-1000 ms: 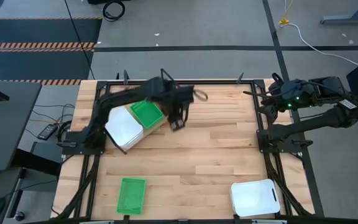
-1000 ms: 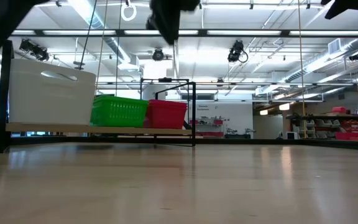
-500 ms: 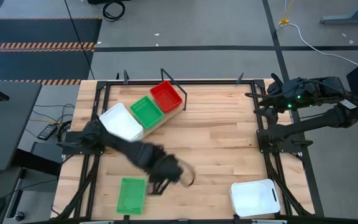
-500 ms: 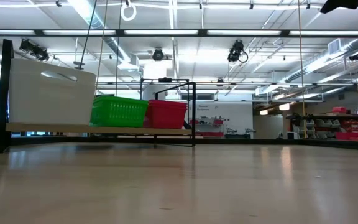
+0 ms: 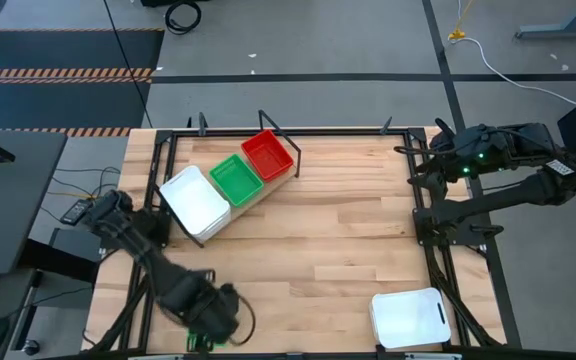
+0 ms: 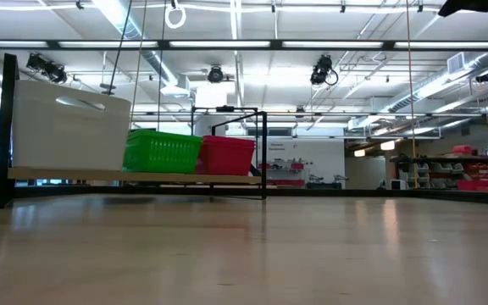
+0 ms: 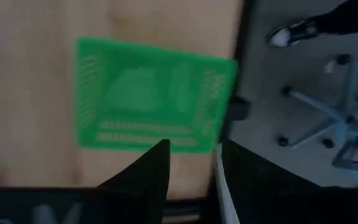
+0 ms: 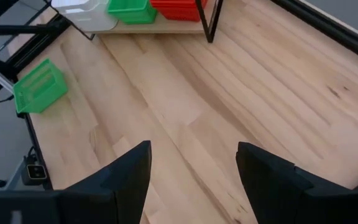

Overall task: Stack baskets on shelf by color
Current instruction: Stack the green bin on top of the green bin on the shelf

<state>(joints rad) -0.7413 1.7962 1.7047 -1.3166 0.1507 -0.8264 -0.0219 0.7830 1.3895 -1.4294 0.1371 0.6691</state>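
Shelf [image 5: 260, 190] at the far left of the worktop [image 5: 338, 240] already carries a white stack [image 5: 196, 202], a green stack [image 5: 236, 180] and a red stack [image 5: 267, 154] side by side, though how many baskets sit in each cannot be told. Two baskets are left, as far as the pictures show: a loose green basket [image 7: 154, 93] at the near left edge and a loose white basket [image 5: 410, 317] at the near right. The left gripper [image 7: 191, 162] hovers just over the green one, its fingers parted and holding nothing. The right gripper [image 8: 194, 165] waits at the far right corner, released and empty. By this judgement the task is mostly done, with one green and one white basket to go.
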